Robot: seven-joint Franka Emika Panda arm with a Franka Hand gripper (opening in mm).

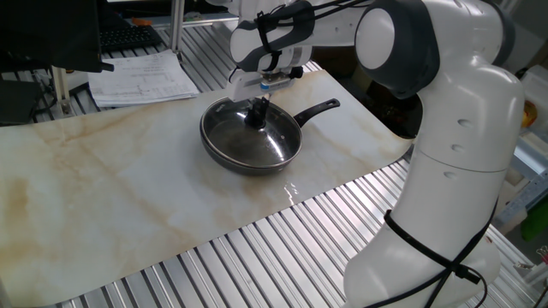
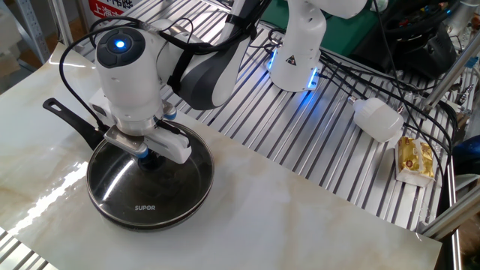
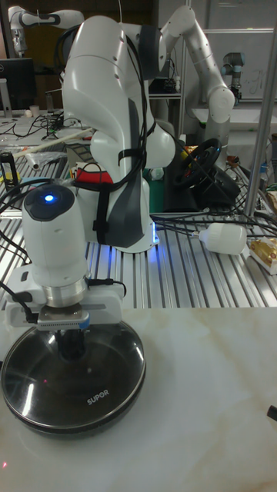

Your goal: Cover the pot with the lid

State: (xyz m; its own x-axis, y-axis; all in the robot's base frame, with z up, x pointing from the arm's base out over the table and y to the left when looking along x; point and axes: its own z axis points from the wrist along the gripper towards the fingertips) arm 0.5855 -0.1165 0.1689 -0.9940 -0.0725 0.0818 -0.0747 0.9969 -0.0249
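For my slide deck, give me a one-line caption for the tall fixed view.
Franka gripper on the knob of the glass lid, which sits on the black pot on a marble-look table.

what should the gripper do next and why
Probably open and lift straight up. The lid already sits flat on the pot, rim on rim, and the gripper stands at its black knob, so only letting go seems left.
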